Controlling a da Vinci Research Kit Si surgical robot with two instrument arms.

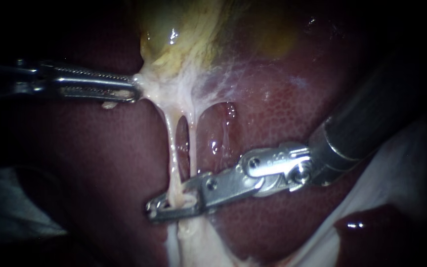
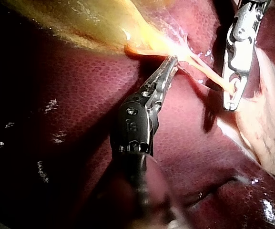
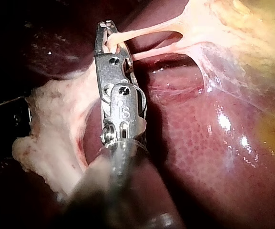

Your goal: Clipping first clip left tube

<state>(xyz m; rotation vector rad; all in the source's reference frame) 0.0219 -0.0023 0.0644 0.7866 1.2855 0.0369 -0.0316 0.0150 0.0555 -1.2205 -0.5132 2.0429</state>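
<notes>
Two pale tubes run down from the gallbladder (image 1: 174,29) neck: the left tube (image 1: 172,143) and the right tube (image 1: 192,143). My right instrument (image 1: 166,206) comes in from the upper right. Its jaws are shut on the left tube low down, tips meeting past it. I cannot make out a clip. The right wrist view shows the same hold, with the right instrument (image 3: 107,36) on the tube (image 3: 137,31). My left instrument (image 1: 133,90) is shut on pale tissue at the gallbladder neck and holds it taut leftward. In the left wrist view the left instrument (image 2: 171,64) grips that tissue, with the right instrument (image 2: 231,93) beyond.
Dark red liver (image 1: 282,113) lies behind and around the tubes. A window of bare liver shows between and beside the tubes. A lump of pale fatty tissue (image 3: 56,129) sits below the right instrument's jaws. White material (image 1: 401,163) lies under the right shaft.
</notes>
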